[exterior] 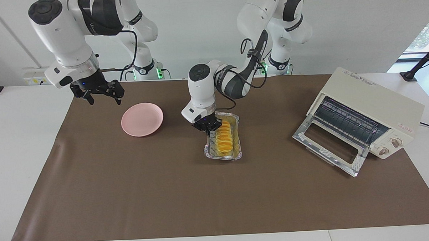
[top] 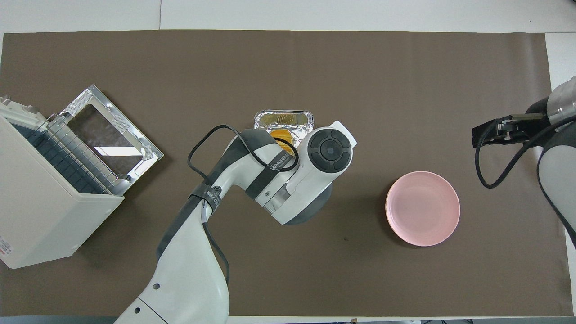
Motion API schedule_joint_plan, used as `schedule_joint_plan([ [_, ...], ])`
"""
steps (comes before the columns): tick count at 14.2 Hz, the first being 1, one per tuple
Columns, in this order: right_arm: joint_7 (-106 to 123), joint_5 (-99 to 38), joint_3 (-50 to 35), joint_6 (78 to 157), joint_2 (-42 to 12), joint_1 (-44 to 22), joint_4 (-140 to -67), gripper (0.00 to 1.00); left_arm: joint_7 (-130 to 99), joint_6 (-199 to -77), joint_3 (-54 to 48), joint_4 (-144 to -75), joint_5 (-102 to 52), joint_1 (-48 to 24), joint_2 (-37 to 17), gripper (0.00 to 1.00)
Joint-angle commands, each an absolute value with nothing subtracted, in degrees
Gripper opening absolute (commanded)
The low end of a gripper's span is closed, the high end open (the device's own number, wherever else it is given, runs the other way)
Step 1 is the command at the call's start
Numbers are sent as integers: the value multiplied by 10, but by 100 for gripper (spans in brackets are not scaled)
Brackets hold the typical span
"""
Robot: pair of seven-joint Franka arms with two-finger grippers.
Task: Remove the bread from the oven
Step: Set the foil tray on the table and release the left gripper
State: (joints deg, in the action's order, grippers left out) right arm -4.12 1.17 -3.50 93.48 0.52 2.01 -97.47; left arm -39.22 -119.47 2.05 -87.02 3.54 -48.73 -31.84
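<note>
The golden ridged bread (exterior: 223, 139) lies in a crinkled foil tray (exterior: 233, 154) at the middle of the brown mat, outside the oven (exterior: 369, 106). My left gripper (exterior: 208, 129) is shut on the tray's rim at the long side facing the plate. I cannot tell whether the tray rests on the mat or hangs just above it. In the overhead view the left arm covers that gripper, and only the tray's end (top: 283, 119) and a bit of bread (top: 281, 134) show. My right gripper (exterior: 101, 98) hangs open and empty over the mat's edge near the pink plate (exterior: 142, 119).
The cream oven (top: 40, 202) stands at the left arm's end of the table, its glass door (exterior: 330, 145) folded down onto the mat and its wire rack bare. The pink plate (top: 423, 208) lies between the tray and the right gripper (top: 488, 134).
</note>
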Motion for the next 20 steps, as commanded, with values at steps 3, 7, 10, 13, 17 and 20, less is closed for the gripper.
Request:
schedule_joint_plan([
  [3, -28, -7, -42, 939, 25, 32, -997, 100, -452, -1204, 31, -851, 55, -514, -345, 0],
  [7, 1, -7, -42, 940, 25, 31, -997, 100, -471, -1218, 31, -851, 61, -514, -345, 100],
  [10, -4, -7, -42, 940, 25, 31, -997, 100, -471, -1207, 32, -834, 52, -508, -345, 100],
  [13, -3, -7, -42, 951, 23, 26, -997, 100, -466, -1164, 33, -788, 12, -481, -345, 100],
  [17, 3, -5, -47, 958, 16, 23, -995, 100, -447, -1128, 35, -756, 6, -432, -314, 100],
  [20, 1, -5, -48, 969, 7, 6, -991, 100, -353, -1066, 35, -780, 2, -369, -243, 100],
])
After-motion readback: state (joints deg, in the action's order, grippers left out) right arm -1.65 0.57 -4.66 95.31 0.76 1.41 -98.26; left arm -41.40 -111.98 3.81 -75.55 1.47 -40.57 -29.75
